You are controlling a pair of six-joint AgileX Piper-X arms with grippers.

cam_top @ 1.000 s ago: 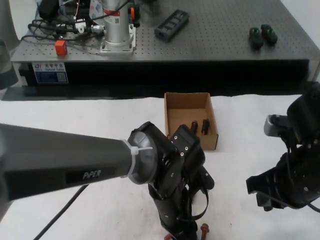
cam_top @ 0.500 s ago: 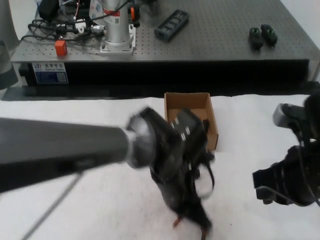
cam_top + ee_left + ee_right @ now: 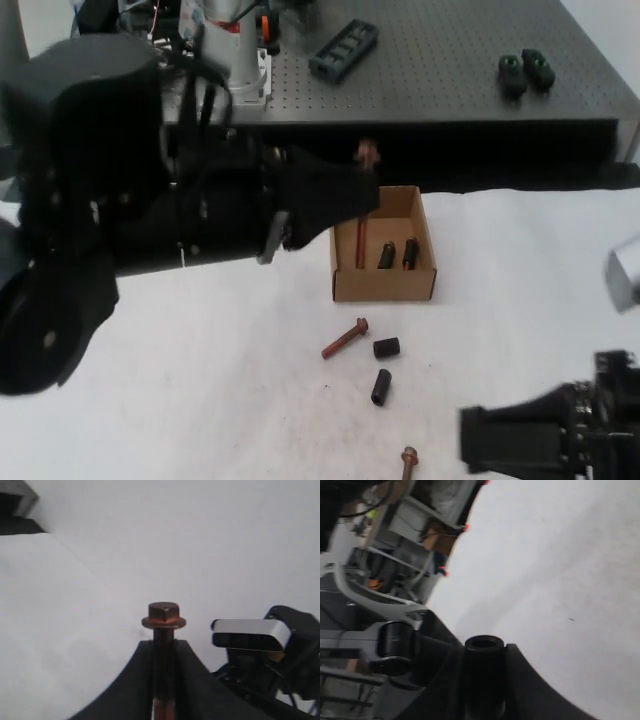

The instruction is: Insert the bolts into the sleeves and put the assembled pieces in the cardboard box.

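My left gripper (image 3: pixel 163 652) is shut on a copper bolt (image 3: pixel 163 617), head up; in the high view that bolt (image 3: pixel 363 205) stands upright in front of the cardboard box (image 3: pixel 345 285). My right gripper (image 3: pixel 483 680) is shut on a black sleeve (image 3: pixel 482 652), open end up; its arm (image 3: pixel 550 440) sits low at the near right. Two dark pieces (image 3: pixel 398 253) lie in the box. On the white cloth lie a bolt (image 3: pixel 345 339), two black sleeves (image 3: pixel 386 348) (image 3: pixel 381 386), and another bolt (image 3: pixel 408 462) near the front edge.
A grey perforated bench (image 3: pixel 450 60) with a metal post (image 3: pixel 232 50), cables, a black tray (image 3: pixel 343 47) and two dark knobs (image 3: pixel 525 70) runs behind the cloth. The left arm's bulk (image 3: pixel 120 200) covers the left of the cloth. Free cloth lies right of the box.
The left arm rose from the front of the cloth with a bolt and swung back and left to the box. The right arm dropped toward the near edge.
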